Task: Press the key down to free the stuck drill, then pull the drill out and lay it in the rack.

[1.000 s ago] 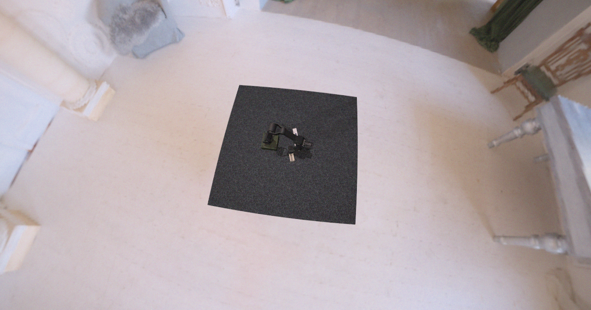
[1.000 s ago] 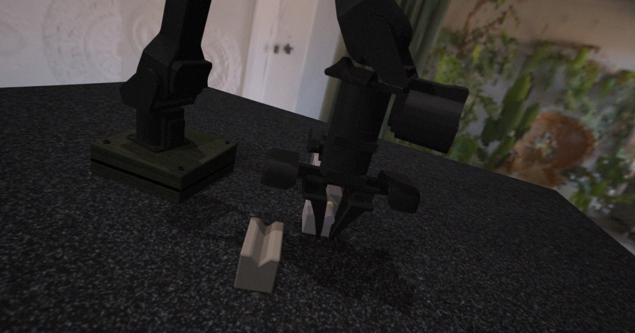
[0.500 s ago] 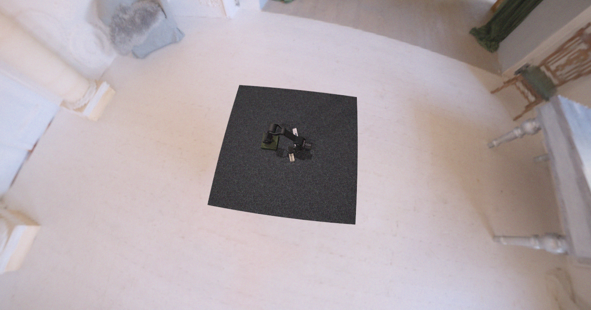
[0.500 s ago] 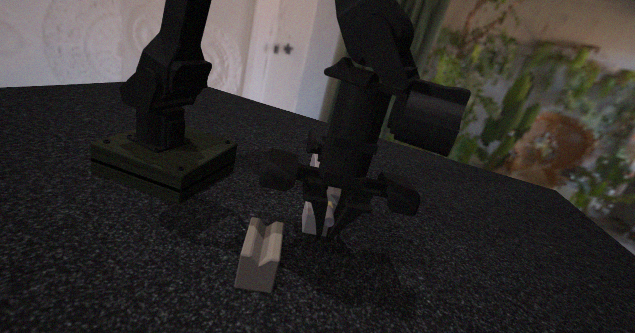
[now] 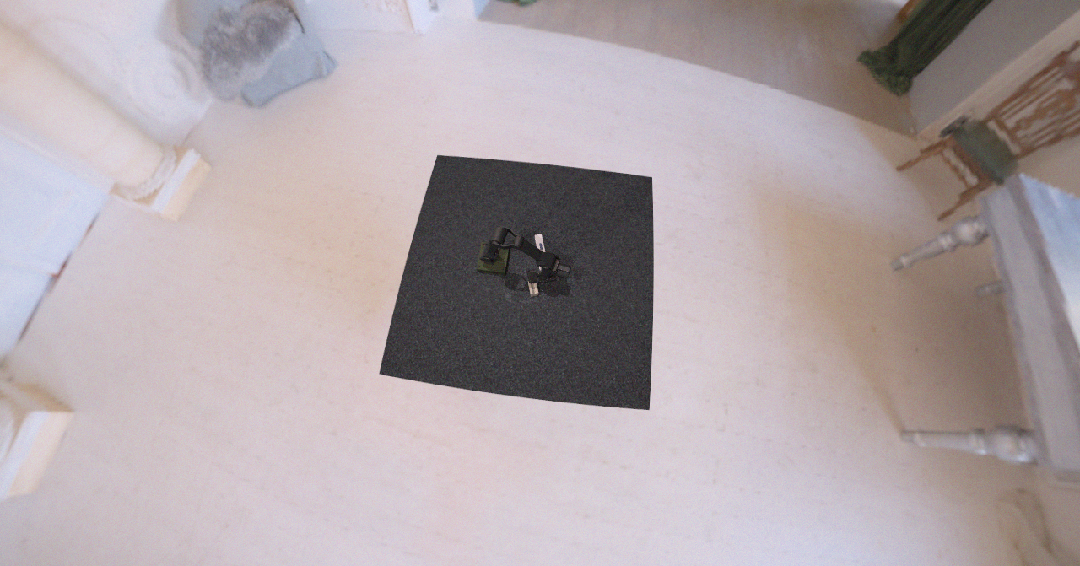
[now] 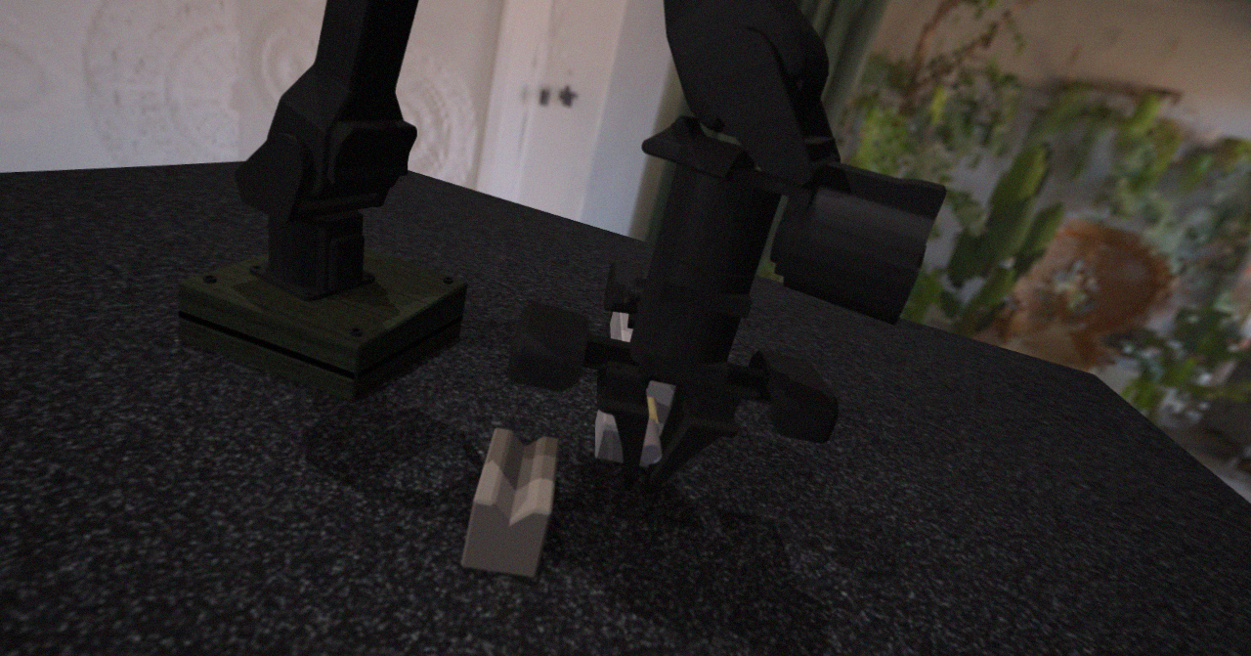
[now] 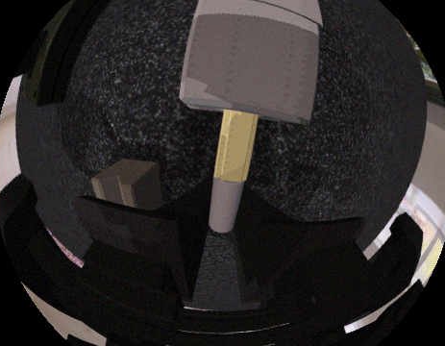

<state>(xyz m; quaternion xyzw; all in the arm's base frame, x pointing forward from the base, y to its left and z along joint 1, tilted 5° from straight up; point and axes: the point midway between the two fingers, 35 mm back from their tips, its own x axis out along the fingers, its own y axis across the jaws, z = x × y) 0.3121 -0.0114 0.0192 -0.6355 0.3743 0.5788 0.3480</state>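
The drill (image 6: 651, 409) (image 7: 235, 146) has a yellow faceted part and a light grey round end. It sticks out of the front of the light grey housing (image 5: 538, 238) (image 6: 606, 438) (image 7: 251, 62), with a length of yellow showing between housing and round end. My gripper (image 6: 640, 480) (image 7: 222, 183) points down in front of the housing and is shut on the drill's grey end. The key is hidden by the arm in the exterior view and out of the wrist view. The rack (image 5: 532, 289) (image 6: 509, 525) (image 7: 144, 171) is a beige V-grooved block, upright and holding nothing, left of my fingers in the exterior view.
The arm's dark green base (image 5: 492, 267) (image 6: 262, 344) stands on the black mat (image 5: 528, 343) (image 6: 218, 521), behind and left of the rack in the exterior view. The rack stands close to the gripper's left side there. The arm hides much of the housing.
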